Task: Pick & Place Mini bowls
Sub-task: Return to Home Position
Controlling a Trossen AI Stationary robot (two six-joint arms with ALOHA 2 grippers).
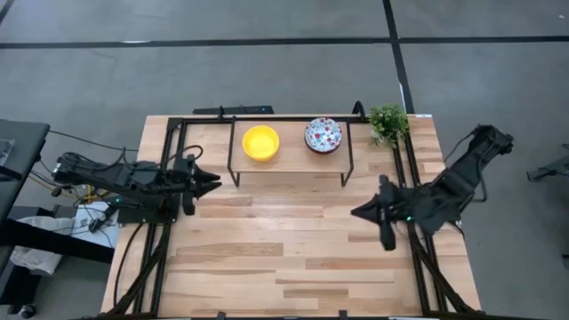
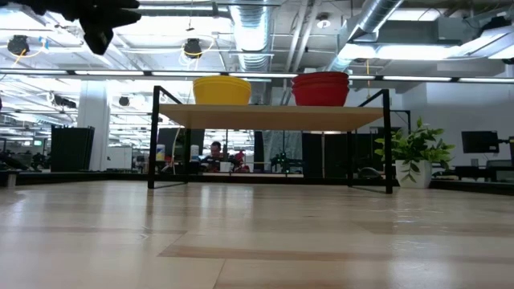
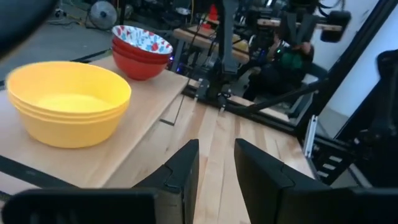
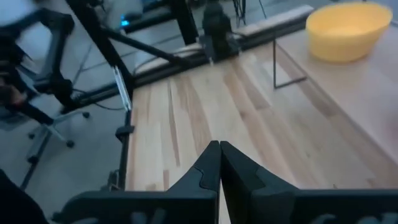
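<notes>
High view: yellow bowls stacked on the shelf, toward its left end. Speckled bowls stacked toward its right end, apart from the yellow. Plant just off the shelf's right end. Left gripper near the shelf's left front corner, pointing toward it. Right gripper off the shelf's right front corner, over the bare table.

Low view: both stacks sitting level on the shelf top, side by side, not touching. Nothing on the table under the shelf.

Left wrist view: fingers a little parted, nothing between them. Yellow bowls nested evenly at the shelf's near end, speckled bowls beyond.

Right wrist view: fingers pressed together, holding nothing. Yellow bowls far off on the shelf.

Judged as placing finished and only the retreat to rest remaining. To do it well:
- Draw each arm back away from the shelf before folding it.
- Keep the left gripper clear of the shelf's left legs and the right arm clear of the plant.
- Move smoothly, so as not to jolt the table and shake the stacks.
</notes>
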